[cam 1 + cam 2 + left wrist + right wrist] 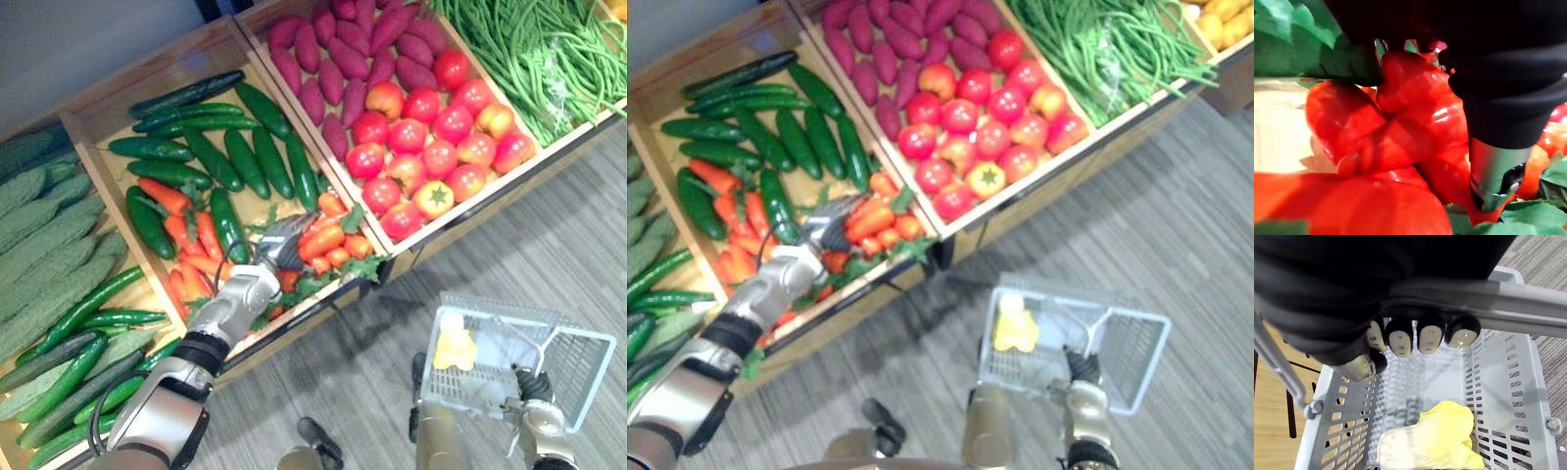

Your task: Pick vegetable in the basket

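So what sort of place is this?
Likely a shop's produce section, or a mock-up: wooden display bins of dark green cucumbers, red round tomatoes and long green beans, plus a grey plastic shopping basket.

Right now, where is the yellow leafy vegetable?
The yellow leafy vegetable lies inside the grey plastic basket, lower right of the left eye view, which the right hand holds by its handle.

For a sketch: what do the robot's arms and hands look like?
Left arm and right arm are silver-grey, with black ribbed wrist covers. The left robot hand is silver; the right robot hand has dark fingertips with pale pads.
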